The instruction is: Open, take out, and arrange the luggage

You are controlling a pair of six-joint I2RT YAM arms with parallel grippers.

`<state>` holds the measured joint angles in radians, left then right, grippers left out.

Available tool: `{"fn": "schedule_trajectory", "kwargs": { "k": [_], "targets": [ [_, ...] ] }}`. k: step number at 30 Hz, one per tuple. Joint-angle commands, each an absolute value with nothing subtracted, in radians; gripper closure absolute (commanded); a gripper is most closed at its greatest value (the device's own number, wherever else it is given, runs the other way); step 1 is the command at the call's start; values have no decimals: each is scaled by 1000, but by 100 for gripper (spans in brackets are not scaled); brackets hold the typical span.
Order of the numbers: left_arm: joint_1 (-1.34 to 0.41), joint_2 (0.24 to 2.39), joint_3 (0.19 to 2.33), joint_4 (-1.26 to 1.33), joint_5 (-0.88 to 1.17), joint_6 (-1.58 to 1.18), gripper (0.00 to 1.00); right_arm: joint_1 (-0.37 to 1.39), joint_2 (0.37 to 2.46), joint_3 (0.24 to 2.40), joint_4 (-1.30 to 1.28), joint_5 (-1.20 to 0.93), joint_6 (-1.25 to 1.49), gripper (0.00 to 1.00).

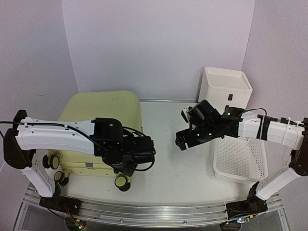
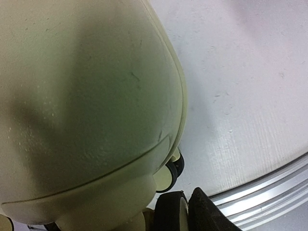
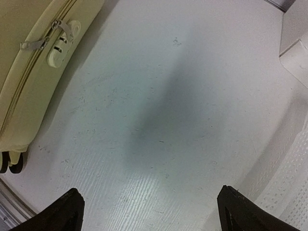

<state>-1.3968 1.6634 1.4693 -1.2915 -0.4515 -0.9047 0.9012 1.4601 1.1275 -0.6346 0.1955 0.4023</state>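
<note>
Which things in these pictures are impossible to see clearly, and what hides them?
Left tool: top view, its own wrist covers the jaws; left wrist view cuts them at the bottom edge.
Luggage contents: every view, closed shell hides them.
Basket far end: top view, right arm covers it.

Plain pale yellow-green hard-shell suitcase (image 1: 103,108) with black-and-cream caster wheels (image 1: 122,182). White mesh plastic basket (image 1: 239,161), dotted with small holes. White rectangular box (image 1: 225,86), small dark mark, perhaps brown. White scuffed tabletop (image 1: 168,120).

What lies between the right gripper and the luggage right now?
Only bare white table. The right wrist view shows it clear from the right gripper to the luggage at the picture's left edge.
</note>
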Motion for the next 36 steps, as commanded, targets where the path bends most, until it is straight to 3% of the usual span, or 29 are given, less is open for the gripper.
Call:
{"fn": "schedule_trajectory", "kwargs": {
  "k": [1, 2, 6, 9, 16, 21, 28, 36],
  "targets": [
    [-1510, 1762, 1600, -1001, -327, -532, 47, 830, 1362, 1079, -603, 173, 443, 2],
    [-1513, 1768, 1611, -1000, -316, -520, 44, 816, 1347, 1067, -603, 161, 447, 2],
    [-1513, 1700, 1597, -1003, -288, -484, 14, 799, 1316, 1048, -620, 139, 449, 2],
    [-1510, 1589, 1565, -1007, -252, -445, 1, 799, 1313, 1048, -646, 121, 444, 2],
    [-1345, 1306, 1483, -1053, -100, -470, 1, 799, 1314, 1048, -676, 73, 429, 2],
    [-991, 1154, 1500, -1078, -31, -456, 1, 805, 1354, 1073, -676, -26, 418, 2],
    [-441, 1339, 1673, -1113, 339, -334, 2, 896, 1418, 1133, -660, -70, 403, 2],
    [-274, 1699, 1951, -1075, 290, -300, 0, 940, 1480, 1187, -614, -116, 423, 2]
  ]
}}
